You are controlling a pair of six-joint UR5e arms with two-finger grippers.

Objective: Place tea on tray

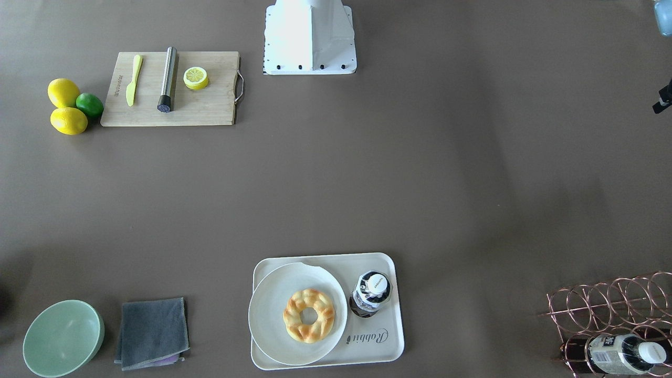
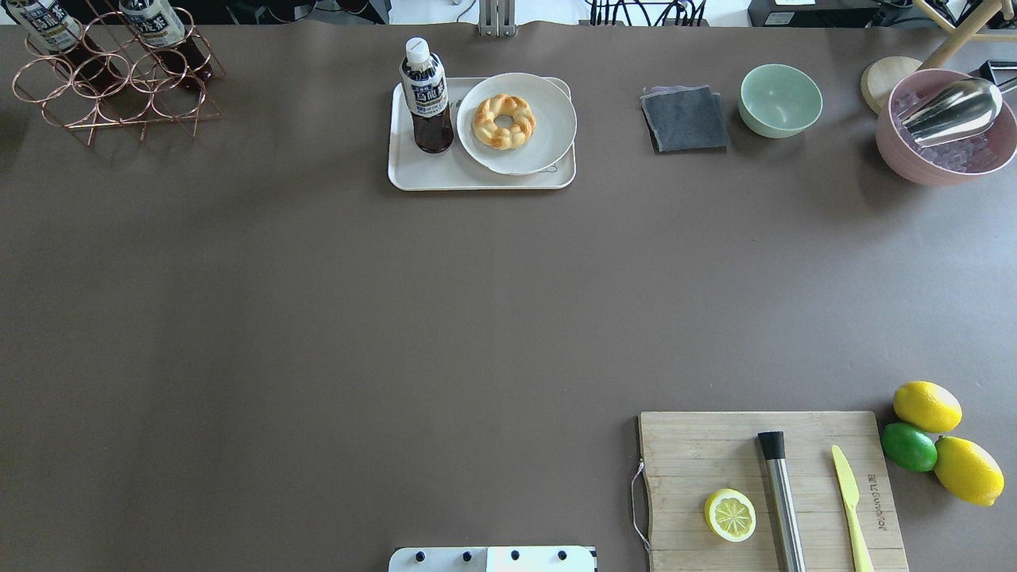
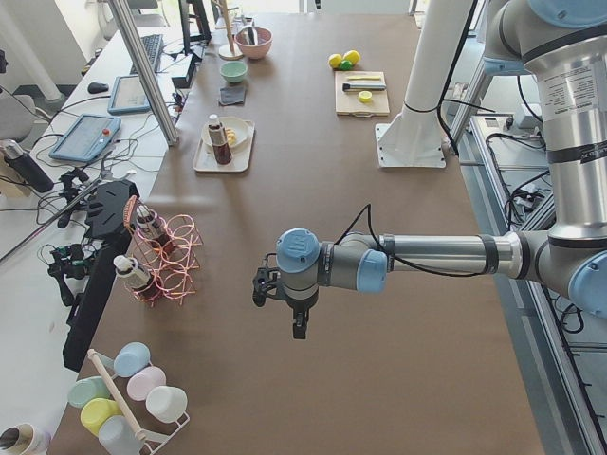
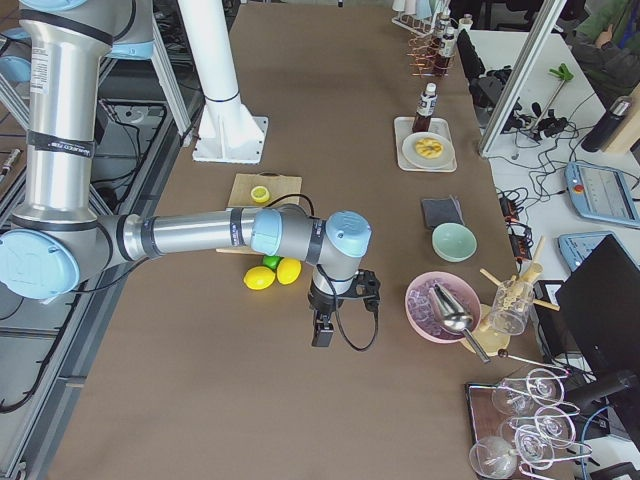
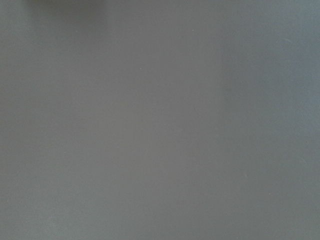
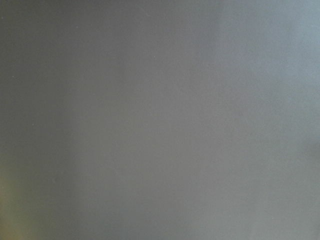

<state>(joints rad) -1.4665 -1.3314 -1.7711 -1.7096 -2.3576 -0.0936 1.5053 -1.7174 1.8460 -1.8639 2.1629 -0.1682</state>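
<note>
The tea (image 2: 429,99), a clear bottle of dark liquid with a white cap and a white and blue label, stands upright on the left part of the cream tray (image 2: 429,172) at the far side of the table. It also shows in the front view (image 1: 370,294) on the tray (image 1: 392,325). My left gripper (image 3: 299,327) shows in the exterior left view and at the right edge of the front view, above bare table and far from the tray. My right gripper (image 4: 322,335) shows only in the exterior right view, near the lemons. I cannot tell whether either is open or shut. Both wrist views show only bare table.
A white plate (image 2: 548,119) with a braided donut (image 2: 504,121) fills the tray's right part. A copper wire rack (image 2: 111,87) with other bottles stands far left. A grey cloth (image 2: 685,119), green bowl (image 2: 781,99), pink bowl (image 2: 945,151) and cutting board (image 2: 715,445) lie on the right.
</note>
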